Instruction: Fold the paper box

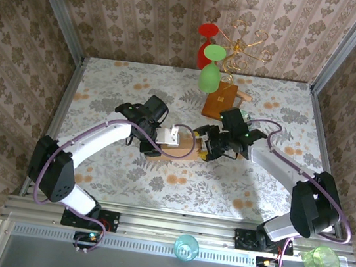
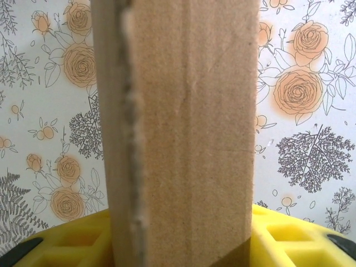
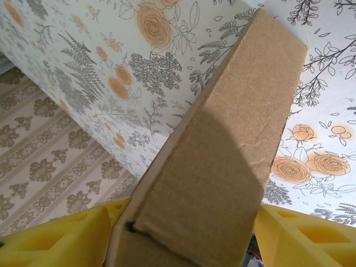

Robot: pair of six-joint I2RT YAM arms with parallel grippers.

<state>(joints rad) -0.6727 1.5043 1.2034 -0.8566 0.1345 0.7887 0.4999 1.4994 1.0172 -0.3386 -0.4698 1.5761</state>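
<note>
Box (image 1: 177, 149) held from the left end, middle of the desk (image 1: 126, 173).
The left end effector (image 1: 158, 143) clenches its left end, the right end effector (image 1: 204, 146) is closing on its right end, cardboard wedged between yellow fingers (image 2: 289, 233).

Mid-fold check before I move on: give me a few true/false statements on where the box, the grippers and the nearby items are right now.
1. The left gripper and the right gripper each have the paper box between their fingers. True.
2. The paper box lies against the far wall. False: it is at mid-table, between the two grippers.
3. The orange-brown board sits beyond the paper box, held by neither gripper. True.
4. The teal cup stands right beside the paper box. False: it sits well apart from it, on the near rail.
</note>
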